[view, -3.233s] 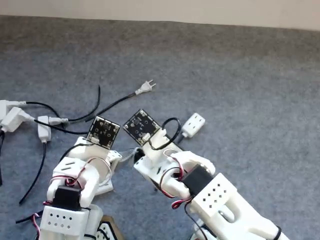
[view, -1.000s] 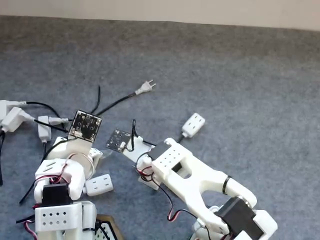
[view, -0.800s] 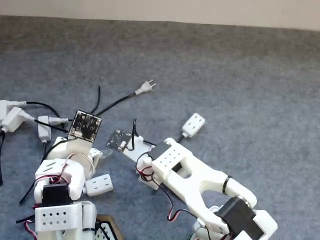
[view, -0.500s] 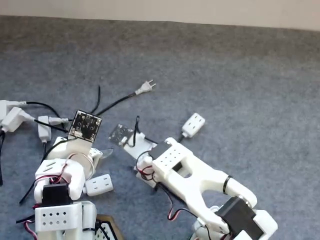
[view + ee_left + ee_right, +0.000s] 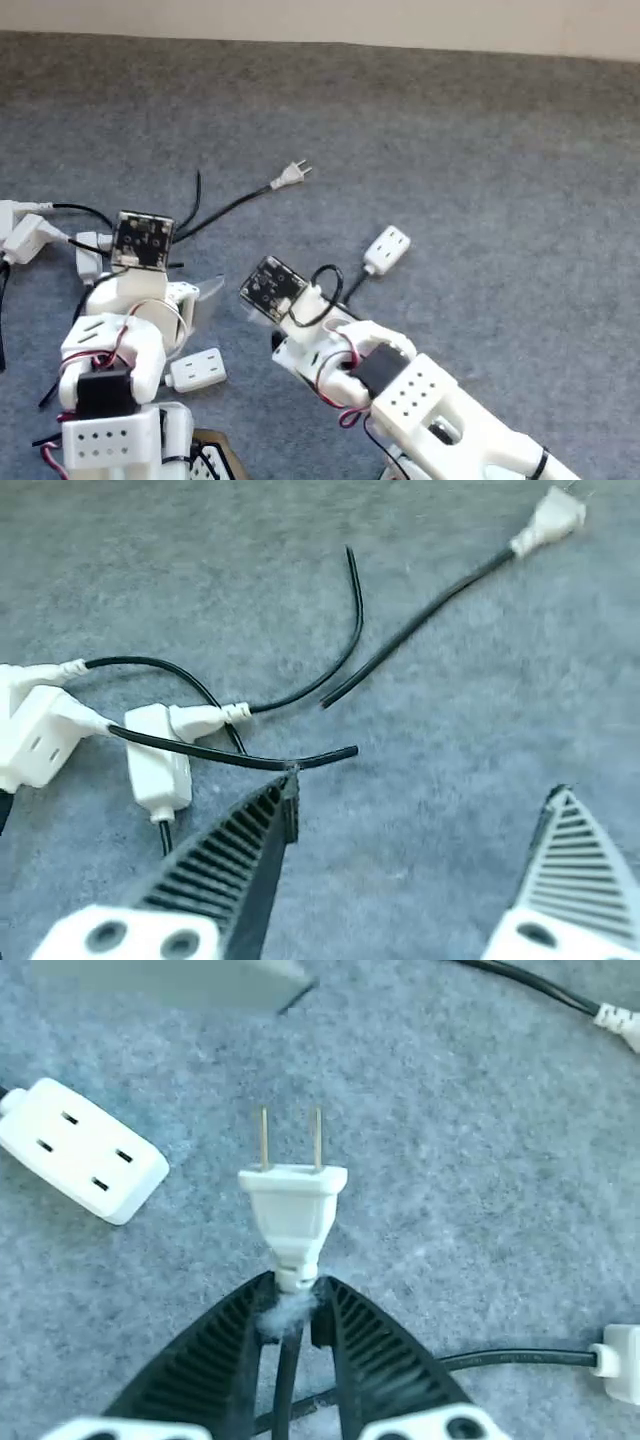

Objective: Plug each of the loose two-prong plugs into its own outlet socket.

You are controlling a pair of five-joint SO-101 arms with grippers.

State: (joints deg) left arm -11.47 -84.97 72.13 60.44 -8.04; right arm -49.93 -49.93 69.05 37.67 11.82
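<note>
My right gripper (image 5: 290, 1300) is shut on the neck of a white two-prong plug (image 5: 292, 1200). Its prongs point away over the carpet, near a white four-slot outlet (image 5: 85, 1150). In the high view that outlet (image 5: 196, 370) lies between the two arm bases. My left gripper (image 5: 400, 870) hangs open over bare carpet with nothing between its fingers. Ahead of it lies a small outlet (image 5: 158, 765) with a plug (image 5: 200, 720) in it. A loose white plug (image 5: 290, 176) on a black cord lies farther out, and it is also seen in the left wrist view (image 5: 550, 518).
At the far left, a larger white outlet block (image 5: 20, 238) lies among tangled black cords (image 5: 250, 760). Another white outlet (image 5: 386, 250) with a black cord lies to the right of the right arm. Open grey carpet stretches to the back and right.
The right arm has stayed nearly in place, with its gripper now a little lower. The left arm has swung to the left, toward the cluster of cords.
</note>
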